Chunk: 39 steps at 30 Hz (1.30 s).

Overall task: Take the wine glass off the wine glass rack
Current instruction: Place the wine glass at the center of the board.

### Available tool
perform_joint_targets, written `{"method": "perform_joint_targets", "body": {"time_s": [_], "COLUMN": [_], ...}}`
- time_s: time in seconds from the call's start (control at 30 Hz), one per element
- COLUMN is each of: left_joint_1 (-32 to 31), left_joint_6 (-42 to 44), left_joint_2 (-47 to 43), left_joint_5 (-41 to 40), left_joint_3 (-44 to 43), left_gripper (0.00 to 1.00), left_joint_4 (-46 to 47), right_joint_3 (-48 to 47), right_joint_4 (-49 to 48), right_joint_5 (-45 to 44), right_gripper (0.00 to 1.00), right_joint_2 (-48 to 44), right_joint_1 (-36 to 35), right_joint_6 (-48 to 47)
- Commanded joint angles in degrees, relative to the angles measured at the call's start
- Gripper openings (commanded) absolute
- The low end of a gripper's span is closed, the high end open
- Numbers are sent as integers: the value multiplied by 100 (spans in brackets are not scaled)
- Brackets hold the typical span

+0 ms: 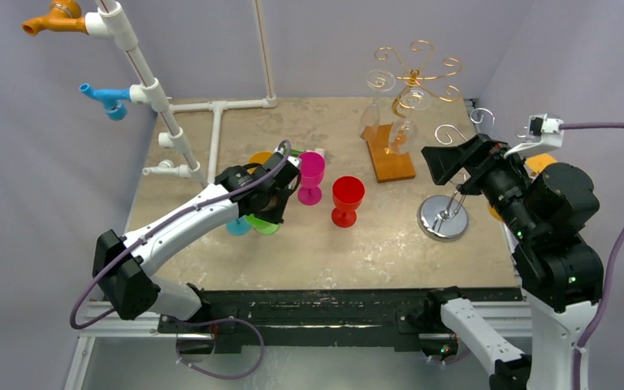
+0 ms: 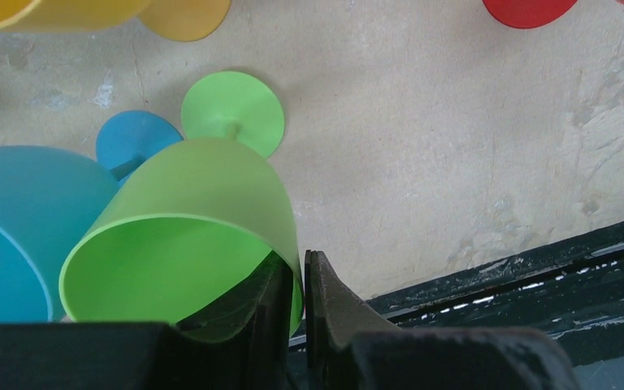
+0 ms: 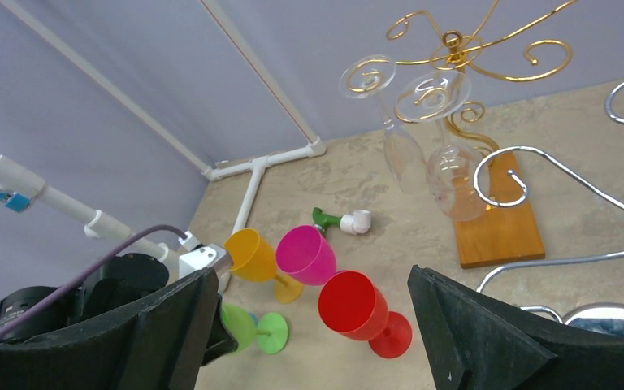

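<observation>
top, left gripper (image 1: 266, 213): down on the green glass (image 1: 264, 227); blue glass (image 1: 237, 227) just beside it
top, right gripper (image 1: 441, 165): raised above the table (image 1: 374, 252), spread wide, nothing in it
top, clear wine glasses (image 1: 402, 134): two, hanging bowl-down from the gold rack (image 1: 414, 77), over its wooden base (image 1: 391, 158)
top, silver rack (image 1: 443, 218): round base on the table, close under the right gripper
top, pink glass (image 1: 311, 171) / red glass (image 1: 348, 195): upright mid-table, between the two arms
left wrist, fingers (image 2: 325, 292): nearly together, one inside the green glass's bowl, one outside, the wall pinched between them
left wrist, green glass: foot flat on the table, blue glass's foot next to it
right wrist, fingers (image 3: 471, 325): far apart, empty; red glass shows in the gap, lower down on the table
right wrist, clear wine glasses: feet hooked in the gold rack's curls, side by side, well apart from the fingers
right wrist, yellow glass (image 3: 252, 252): upright, just beside the pink glass
</observation>
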State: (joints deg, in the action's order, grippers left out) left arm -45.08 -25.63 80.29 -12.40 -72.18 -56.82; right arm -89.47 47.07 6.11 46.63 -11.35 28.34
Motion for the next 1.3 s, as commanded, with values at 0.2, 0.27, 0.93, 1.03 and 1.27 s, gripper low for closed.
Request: {"method": "perform_joint_targets", "body": {"time_s": [0.2,0.27,0.93,1.03,1.27], "left_joint_1": [0,0,1,0,-7], "left_joint_6": [249,266,541,605,814], "left_joint_2": [272,273,-119,-206,-539], "left_joint_5": [-177,-221,-430,-410,47], "left_joint_3": [-466,-472,-528,-672,-1130], "left_gripper": [31,33,53,57,66], "left_joint_4": [313,331,435,460,778], "right_joint_3": [-175,-209,-275,-359,-634], "right_joint_4": [507,550,649,764,1414], "right_joint_5": [-1268,-1337,-1796,-2067,-3279], "right_gripper": [99,99,99,99,99], "right_joint_2": [-259,-284,-263,-224,-3], "right_joint_1": [-32,-26,-25,-26,-25], "right_joint_6": [-214,-215,-265,-331,-382]}}
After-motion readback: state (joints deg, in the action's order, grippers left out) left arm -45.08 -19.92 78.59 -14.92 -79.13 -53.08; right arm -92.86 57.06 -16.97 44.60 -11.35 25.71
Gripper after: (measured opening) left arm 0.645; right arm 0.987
